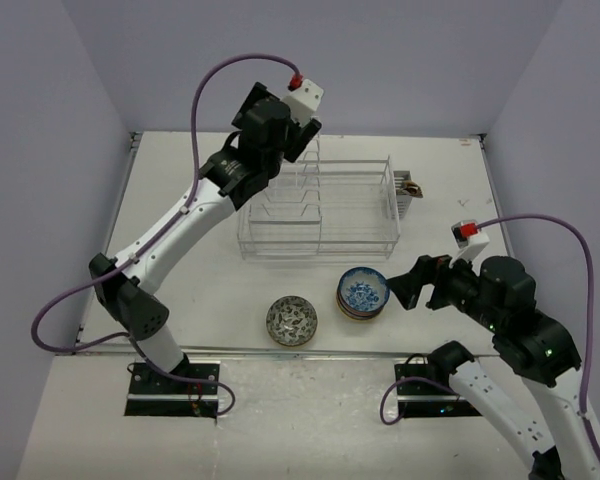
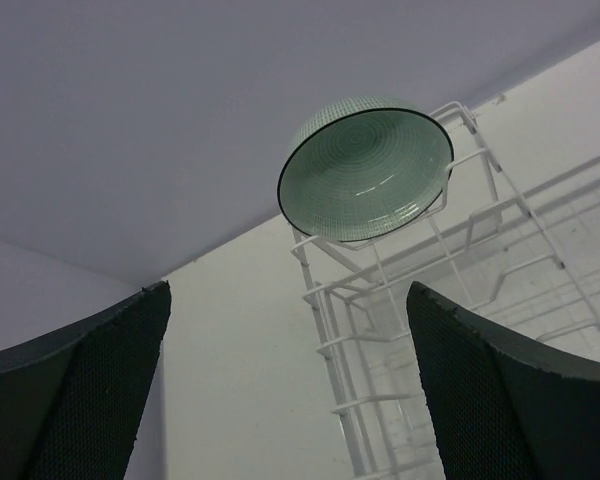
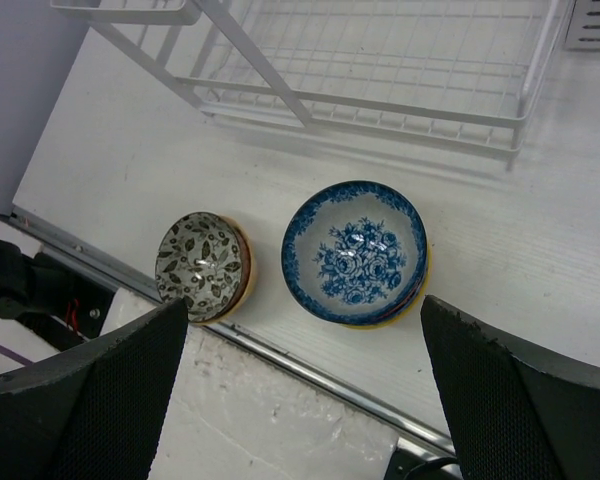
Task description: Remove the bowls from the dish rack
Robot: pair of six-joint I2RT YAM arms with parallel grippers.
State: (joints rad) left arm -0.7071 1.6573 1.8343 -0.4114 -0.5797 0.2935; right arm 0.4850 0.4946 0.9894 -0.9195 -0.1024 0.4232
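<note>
The dish rack stands mid-table. In the left wrist view a pale green bowl sits on edge at one end of the rack, ahead of and apart from my left gripper, which is open with nothing between its fingers. In the top view that arm covers the bowl. A blue-white floral bowl tops a small stack in front of the rack. A grey leaf-patterned bowl rests to its left. My right gripper hovers open and empty above the table, close to the stack.
A small grey and brown object lies against the rack's right end. A metal rail marks the table's near edge. Walls close the table in on three sides.
</note>
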